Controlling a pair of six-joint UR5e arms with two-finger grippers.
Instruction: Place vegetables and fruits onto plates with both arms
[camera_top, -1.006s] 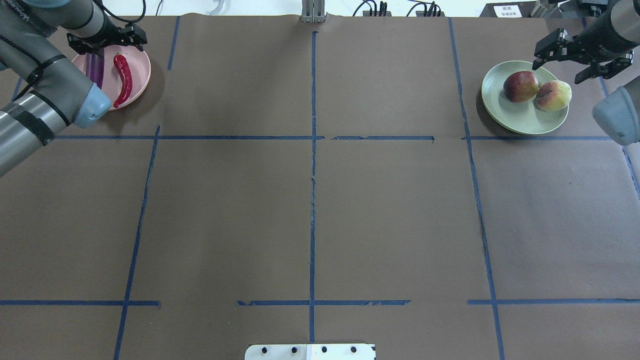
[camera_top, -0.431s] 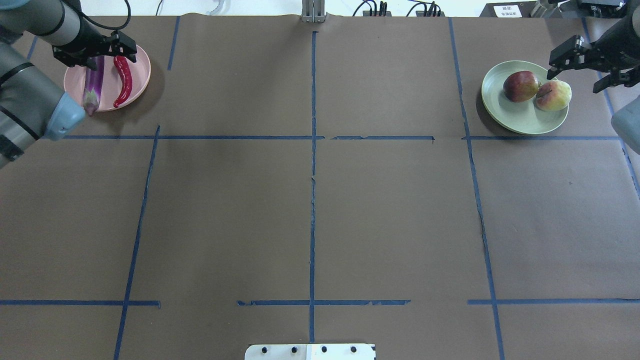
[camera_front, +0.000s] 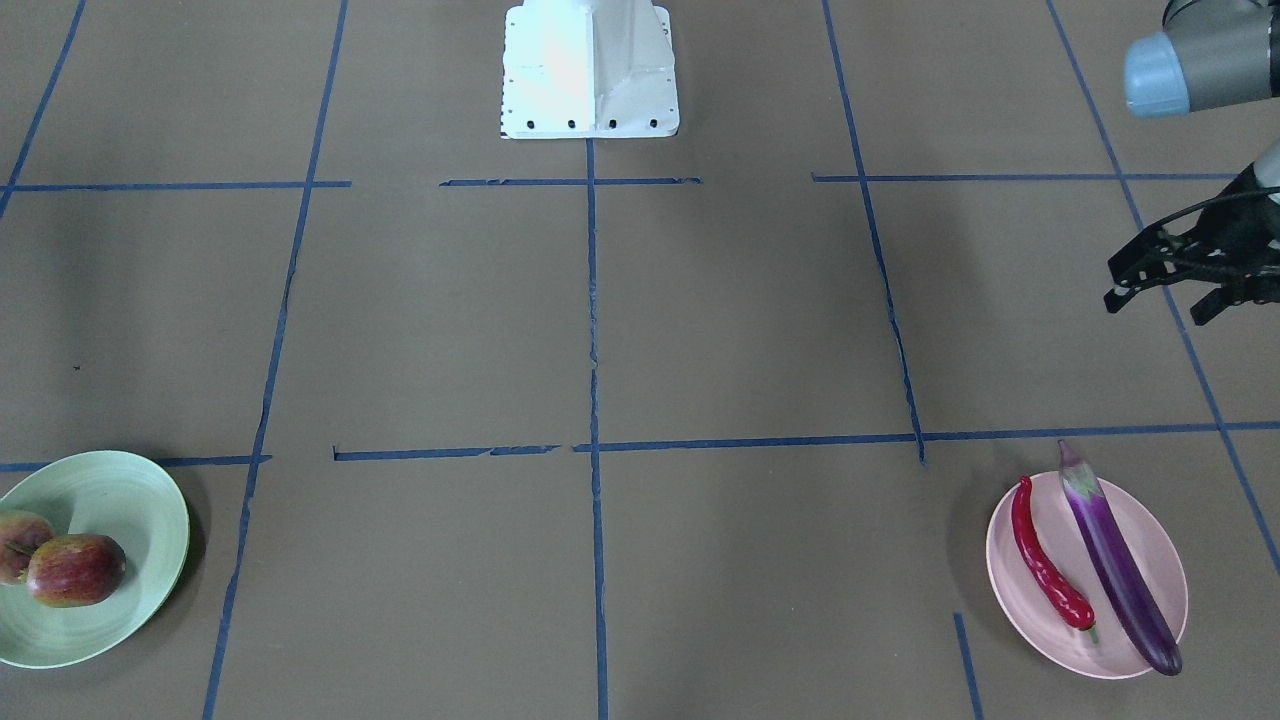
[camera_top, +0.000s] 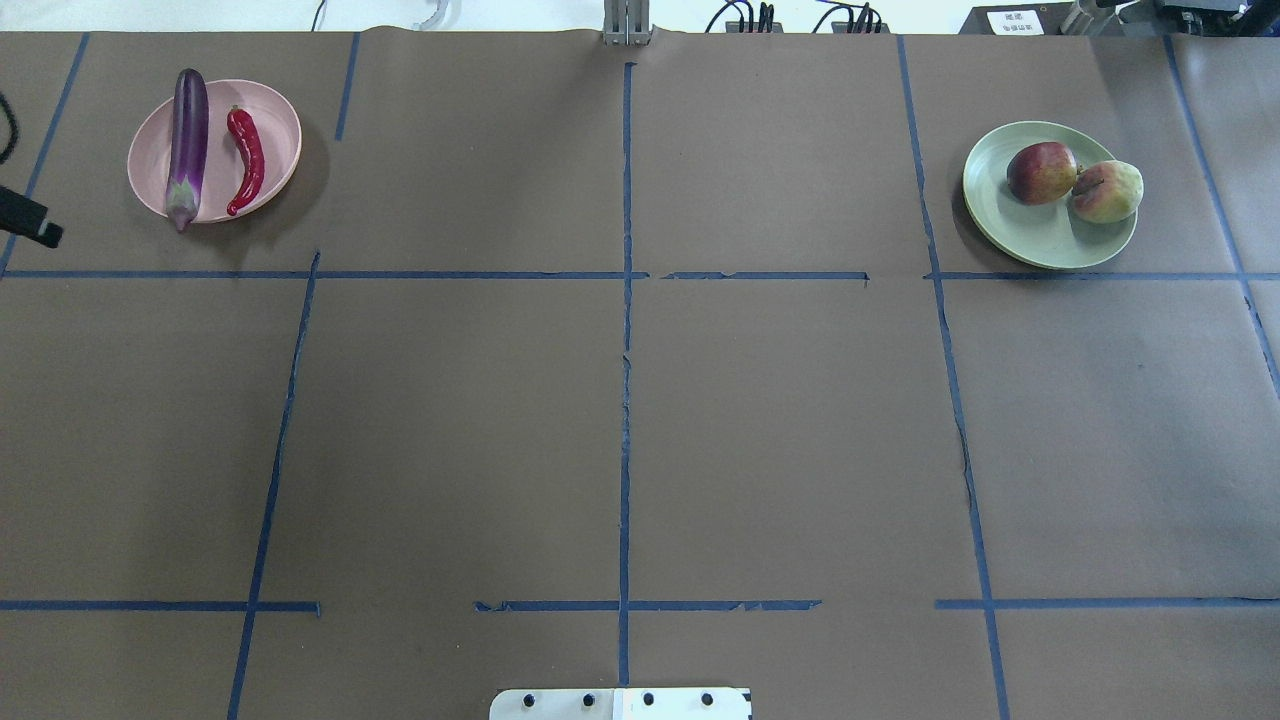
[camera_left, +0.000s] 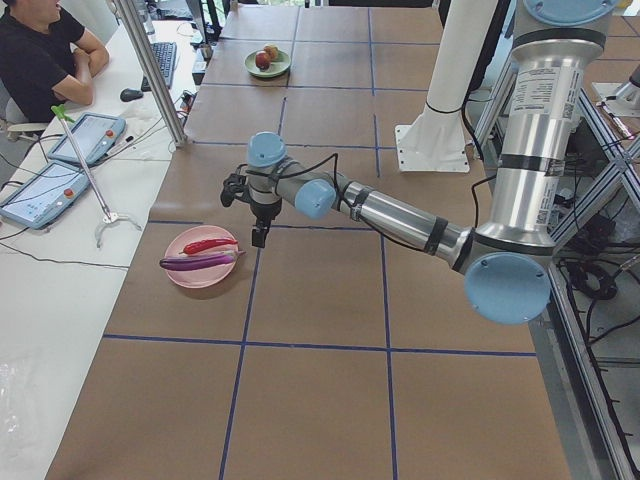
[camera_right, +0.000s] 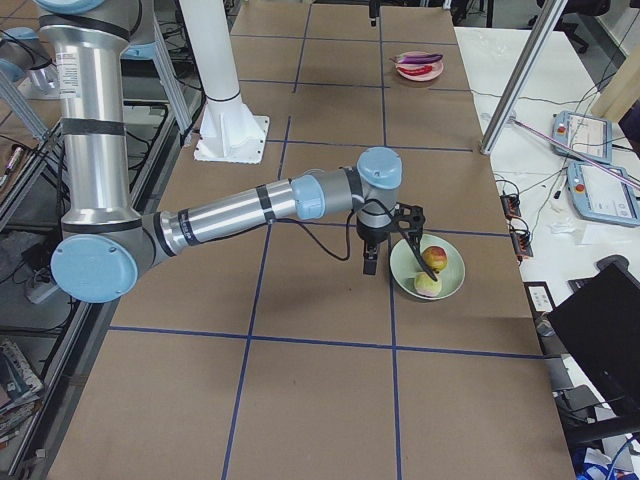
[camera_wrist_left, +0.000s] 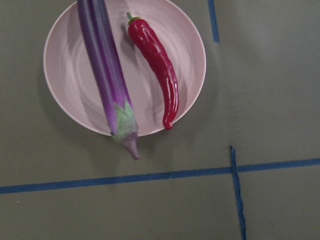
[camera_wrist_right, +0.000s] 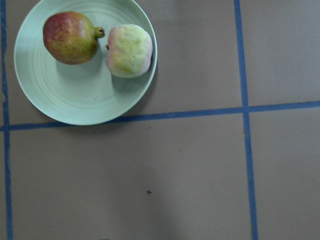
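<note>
1. Overhead exterior view: the long slim glossy purple eggplant (camera_top: 188, 140) and the curved glossy red chili pepper (camera_top: 246, 160) lie side by side on the round pale pink plate (camera_top: 285, 130) at the table's ten o'clock; the eggplant's cap overhangs the rim at about seven o'clock
2. The round pale mint green plate (camera_top: 1030, 240) sits at two o'clock; the mottled red-yellow fruit (camera_top: 1041, 172) rests near its middle, touching the pale green-yellow fruit (camera_top: 1106, 191) at the three o'clock rim; all four pieces look placed
3. The left gripper (camera_front: 1155, 305) hangs clear of the pink plate, fingers apart and empty; the right gripper (camera_right: 390, 252) hangs just beside the mint plate, and I cannot tell whether its fingers are apart or together
4. Handling, as a guess: both vegetables look stiff, light and slick, so take the eggplant across its middle and the chili pepper at its thicker stem half; the round fruits would roll, so grip across the widest part
5. Writing: a white label card (camera_top: 1008, 21) at one o'clock carries characters too small to read
</note>
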